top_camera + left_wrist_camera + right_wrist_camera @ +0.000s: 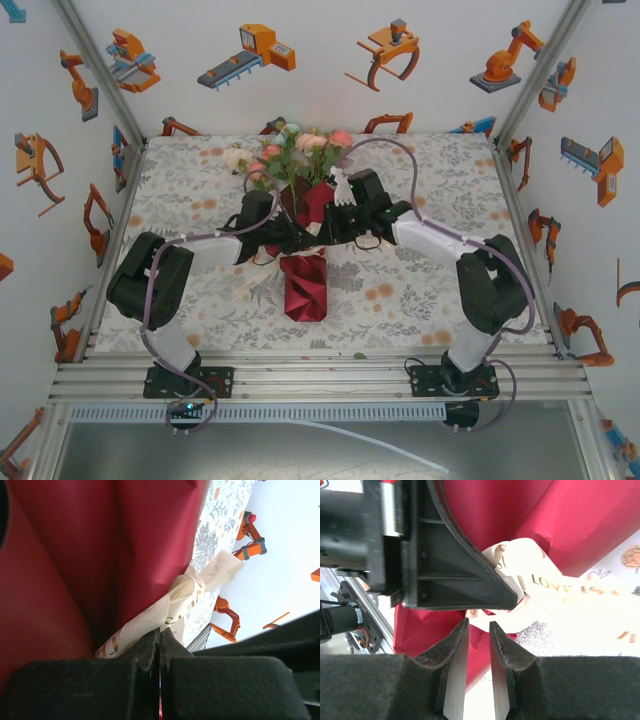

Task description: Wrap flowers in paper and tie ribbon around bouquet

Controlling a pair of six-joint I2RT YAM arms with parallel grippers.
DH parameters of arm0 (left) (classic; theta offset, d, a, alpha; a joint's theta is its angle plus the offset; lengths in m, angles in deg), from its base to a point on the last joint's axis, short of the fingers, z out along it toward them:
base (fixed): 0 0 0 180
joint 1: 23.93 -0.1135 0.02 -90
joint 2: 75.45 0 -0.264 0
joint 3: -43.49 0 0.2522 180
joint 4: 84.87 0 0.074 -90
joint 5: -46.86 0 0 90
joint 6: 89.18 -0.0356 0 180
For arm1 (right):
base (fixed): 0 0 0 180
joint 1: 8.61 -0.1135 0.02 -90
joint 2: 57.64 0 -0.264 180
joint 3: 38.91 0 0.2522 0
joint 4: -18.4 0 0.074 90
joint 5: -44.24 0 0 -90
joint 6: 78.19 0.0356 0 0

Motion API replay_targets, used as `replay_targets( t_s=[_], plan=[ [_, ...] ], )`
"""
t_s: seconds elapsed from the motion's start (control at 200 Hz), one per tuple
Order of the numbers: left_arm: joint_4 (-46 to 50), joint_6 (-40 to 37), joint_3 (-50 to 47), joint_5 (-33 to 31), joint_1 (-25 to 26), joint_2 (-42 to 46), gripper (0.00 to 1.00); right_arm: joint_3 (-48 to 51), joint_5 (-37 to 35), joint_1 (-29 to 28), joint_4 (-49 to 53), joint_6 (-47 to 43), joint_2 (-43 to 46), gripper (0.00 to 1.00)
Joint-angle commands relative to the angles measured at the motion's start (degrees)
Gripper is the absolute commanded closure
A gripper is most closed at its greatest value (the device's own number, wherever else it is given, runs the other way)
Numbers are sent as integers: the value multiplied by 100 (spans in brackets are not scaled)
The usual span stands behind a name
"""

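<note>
One ribbon (170, 607) pinched, bouquet (316, 202) mid-worktop (200, 290)

The bouquet lies at the middle of the worktop, running from far to near. The flowers (290, 150) — pink, peach and white roses with green leaves — spread toward the far edge. The dark red paper (305, 285) around the stems tapers in a crumpled tail toward the near edge.

The left tool (160, 635) comes in from the left side and is closed tight. Its tips nip the edge of the cream ribbon, which lies against the paper.

The right tool (479, 625) reaches in from the right side and sits just beside the left one. Its jaws stand a narrow gap apart — nothing between them — over the paper and a looped part of the ribbon, where gold lettering reads LOVE.

From above, a white part of the right tool shows at the right edge of the wrap, near the flowers.
</note>
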Motion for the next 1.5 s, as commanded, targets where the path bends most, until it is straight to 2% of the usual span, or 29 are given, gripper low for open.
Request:
replay_targets(
  t_s=[0.0, 0.13, 0.31, 0.576, 0.791, 1.172, 1.392, 1.492],
  plan=[
    [5, -106, 133, 142, 27, -81, 100, 158, -100, 92, 103, -157, 435, 73],
    [22, -112, 142, 123, 27, -55, 100, 511, -276, 122, -47, -152, 696, 73],
    [37, -94, 169, 127, 25, -45, 100, 1139, -430, 122, -764, -31, 815, 72],
    [118, -95, 168, 105, 23, -12, 100, 2051, -439, 29, -2694, -128, 671, 69],
    [127, -68, 148, 87, 11, 7, 100, 1951, -689, -133, -3262, -499, 298, 65],
    [28, 37, 135, 179, -14, 31, 100, 1793, -355, -176, -3711, -549, -195, 54],
    [18, 67, 98, 207, -28, 26, 100, 1747, -373, -172, -3921, -543, -231, 54],
    [-71, 137, 98, 274, -34, 9, 100, 1704, -373, -176, -3959, -533, -284, 59]
  ],
)
